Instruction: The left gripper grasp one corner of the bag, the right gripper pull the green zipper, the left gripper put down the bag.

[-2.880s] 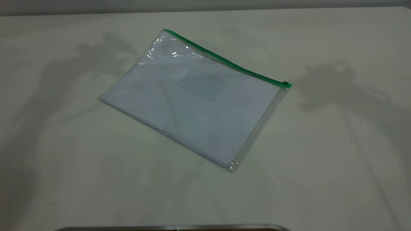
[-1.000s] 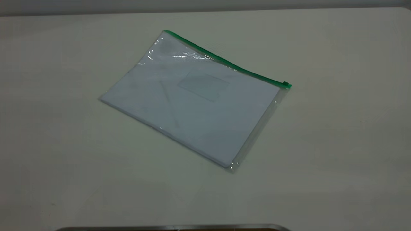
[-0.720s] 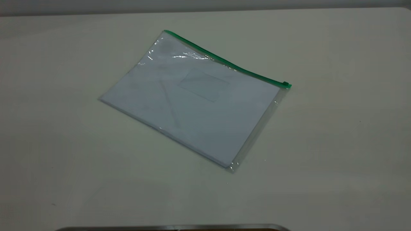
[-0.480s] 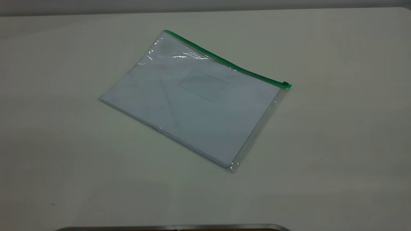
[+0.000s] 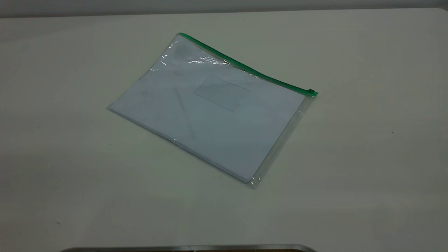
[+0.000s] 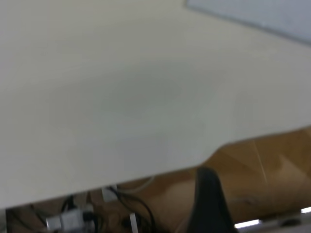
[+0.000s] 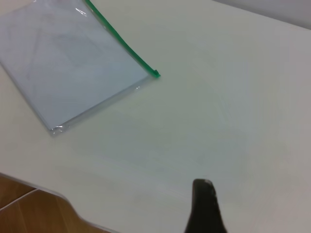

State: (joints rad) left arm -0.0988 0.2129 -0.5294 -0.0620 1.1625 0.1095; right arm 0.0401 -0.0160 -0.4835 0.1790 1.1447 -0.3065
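The arm shadows seen earlier are gone; the bag (image 5: 210, 108) lies untouched, green zipper (image 5: 245, 66) toward 1 o'clock. Both grippers are open, so grasping hasn't begun.

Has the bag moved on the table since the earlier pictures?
No. The bag lies flat at the same spot, its green zipper equally far from the table's far edge.

I count one bag (image 5: 210, 112) on the table (image 5: 367, 157), in the middle of my exterior view. It has one green zipper (image 5: 245, 66) with one slider tab (image 5: 311, 92), and one card pocket (image 5: 222, 92). Each wrist view shows me one black finger tip: left (image 6: 208, 204), right (image 7: 205, 206).
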